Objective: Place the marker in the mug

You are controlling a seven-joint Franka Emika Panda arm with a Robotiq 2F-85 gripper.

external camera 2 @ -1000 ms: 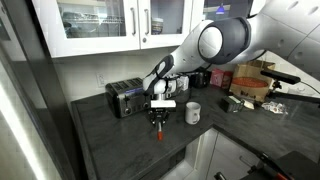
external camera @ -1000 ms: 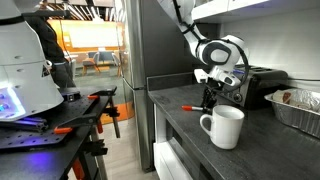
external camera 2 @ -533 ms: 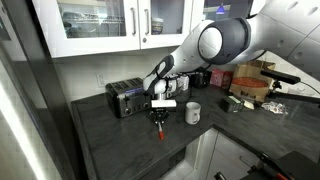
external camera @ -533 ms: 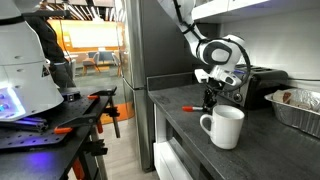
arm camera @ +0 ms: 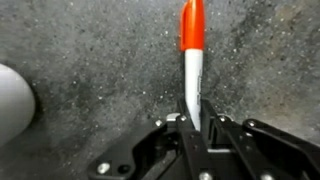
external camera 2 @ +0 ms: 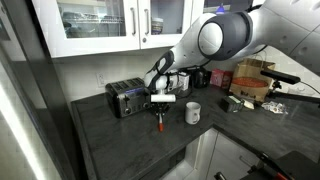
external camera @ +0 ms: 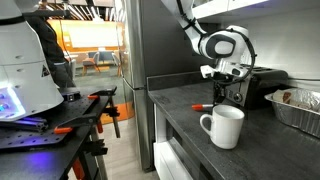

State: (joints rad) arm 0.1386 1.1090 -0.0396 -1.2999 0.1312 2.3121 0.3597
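My gripper (arm camera: 192,120) is shut on the pale body of the marker (arm camera: 191,45), whose red-orange end points away from the jaws over the dark counter. In both exterior views the gripper (external camera: 218,97) (external camera 2: 160,108) hangs over the counter with the marker (external camera: 199,104) (external camera 2: 158,123) at its tips. The white mug (external camera: 225,127) (external camera 2: 193,112) stands upright on the counter, apart from the gripper. In the wrist view the mug (arm camera: 12,100) shows at the left edge.
A black-and-silver toaster (external camera: 262,85) (external camera 2: 125,97) stands on the counter behind the gripper. A foil tray (external camera: 300,108) lies beyond the mug. Boxes and clutter (external camera 2: 250,88) sit at the far end of the counter. The counter's front edge (external camera: 185,140) is close.
The gripper has risen a little and shifted toward the toaster, with the marker held in its jaws. The mug has not moved.
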